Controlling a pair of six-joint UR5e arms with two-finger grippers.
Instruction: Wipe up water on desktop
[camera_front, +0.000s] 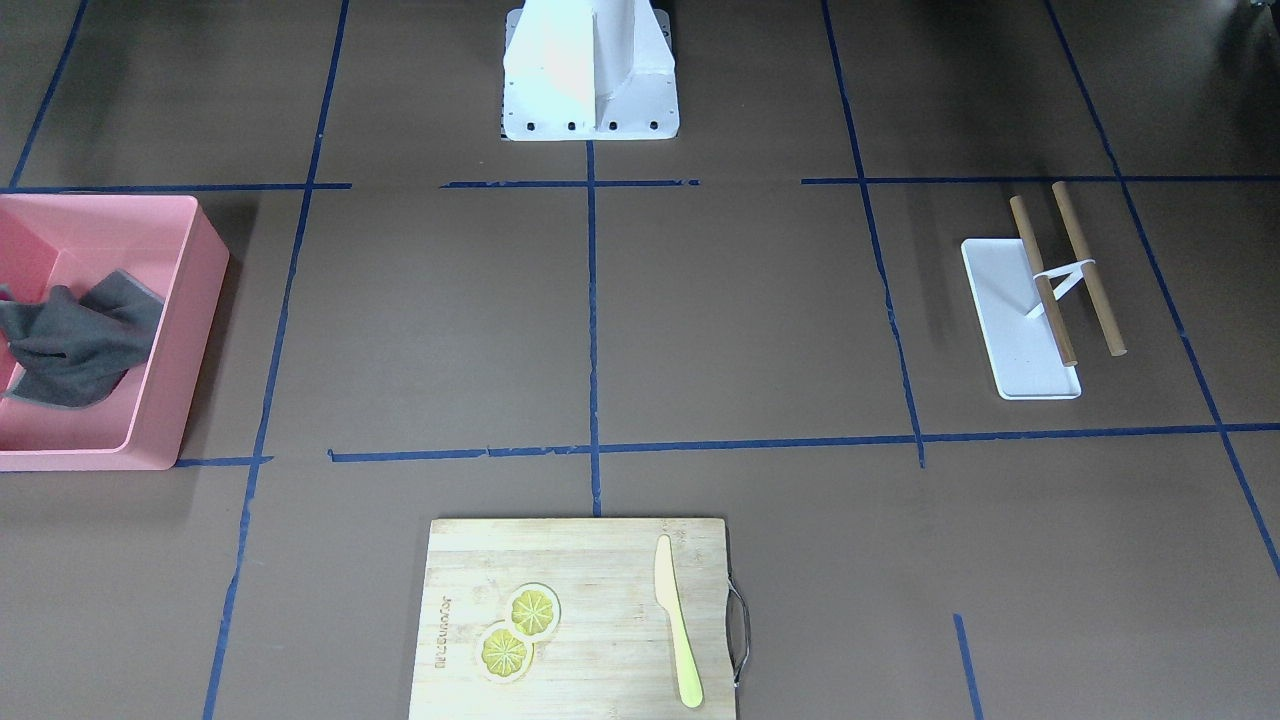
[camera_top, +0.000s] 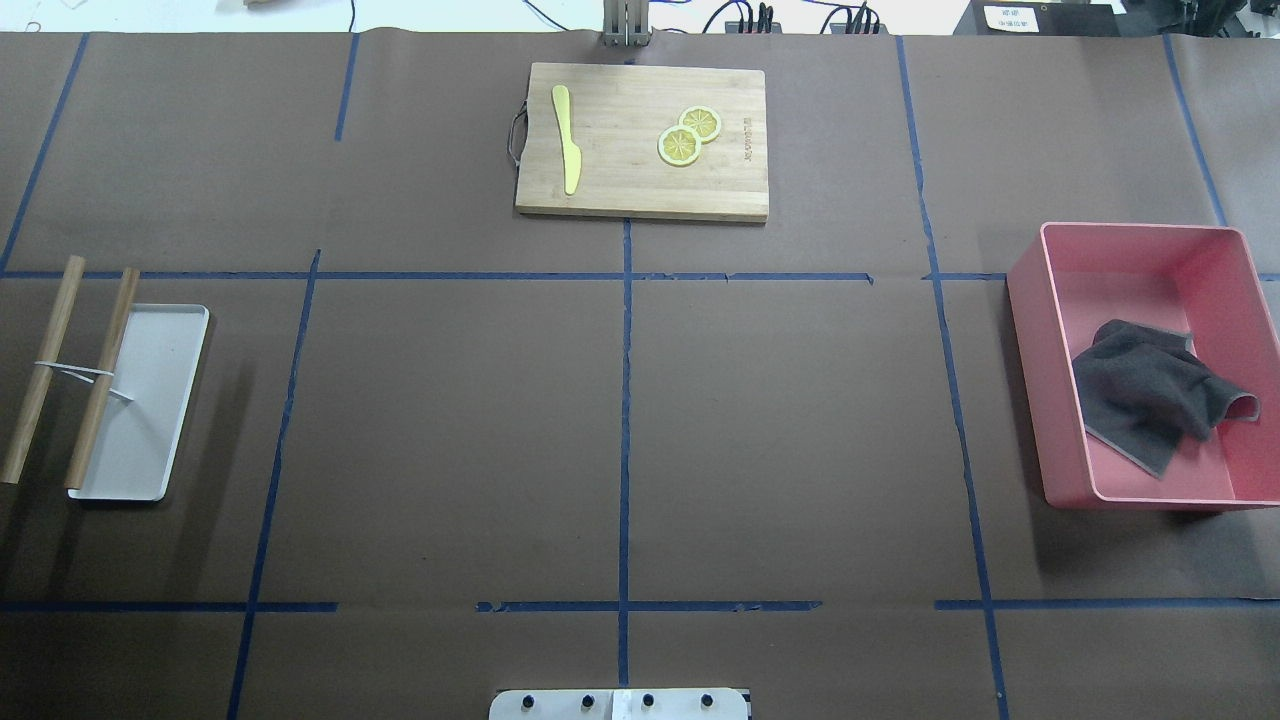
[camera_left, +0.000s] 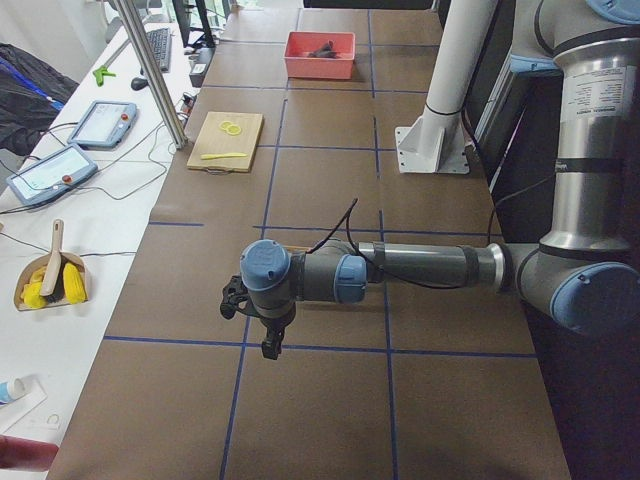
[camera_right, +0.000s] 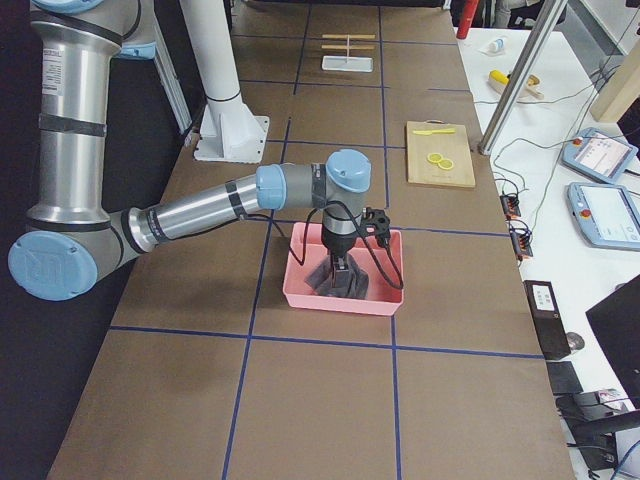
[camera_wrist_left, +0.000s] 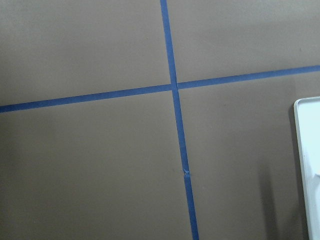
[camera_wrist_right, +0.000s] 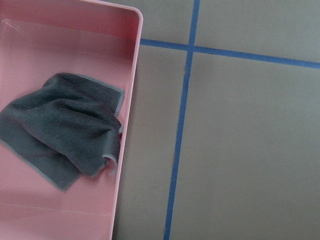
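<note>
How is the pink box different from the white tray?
The pink box has tall walls; the white tray is very shallow. The pink box holds a crumpled grey cloth; the white tray has one of two tied wooden sticks lying over its edge. The pink box sits on the robot's right side, the white tray on its left. Both are rectangles with rounded corners, resting on the brown desktop.

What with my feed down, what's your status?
Left gripper hovers over brown taped desktop, right gripper over pink plastic bin; both jaws open. Crumpled grey cloth in bin. No water visible. Bamboo cutting board at far edge.
</note>
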